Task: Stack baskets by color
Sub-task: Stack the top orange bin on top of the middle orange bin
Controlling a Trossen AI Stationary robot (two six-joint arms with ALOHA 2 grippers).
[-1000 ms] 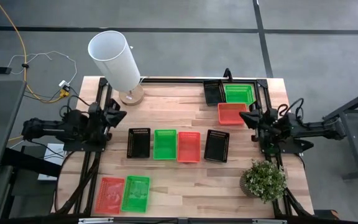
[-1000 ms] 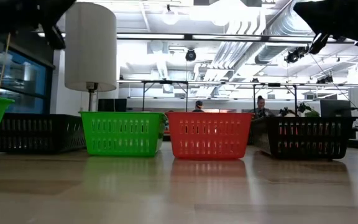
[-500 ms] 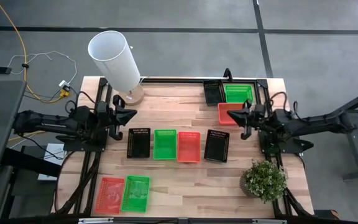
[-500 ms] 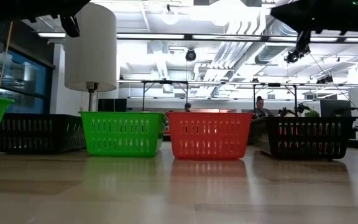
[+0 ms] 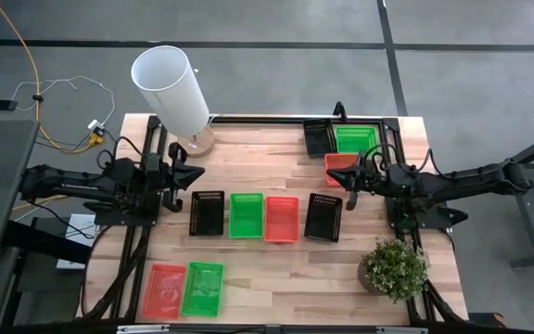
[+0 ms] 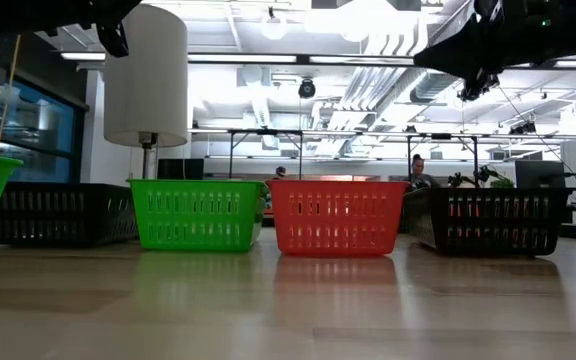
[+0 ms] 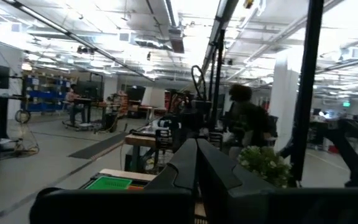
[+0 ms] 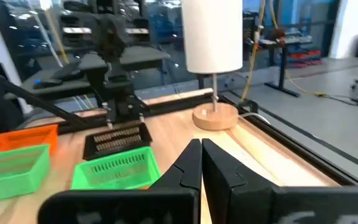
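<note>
I take the row of four baskets in the middle of the table as my landmark: black basket (image 5: 207, 212), green basket (image 5: 246, 214), red basket (image 5: 281, 219) and a second black basket (image 5: 324, 217), standing side by side.

My right gripper (image 5: 349, 178) has its fingers pressed together and holds nothing. It hangs above the table just beyond the second black basket's far end, over the near edge of a lone red basket (image 5: 342, 167). Behind that red one, at the table's far edge, a green basket (image 5: 356, 139) and a black basket (image 5: 318, 137) sit side by side.

My left gripper (image 5: 196, 173) is also pressed together and empty, up off the table just beyond the first black basket, with the wooden lamp base (image 5: 197, 143) and its white lamp shade (image 5: 170, 88) a little farther off.

Nearer than the row, on the left arm's side, a red basket (image 5: 164, 289) and a green basket (image 5: 202, 289) lie next to each other by the table's front edge. A small potted plant (image 5: 393, 268) stands on the right arm's side, close to the second black basket's near corner.
</note>
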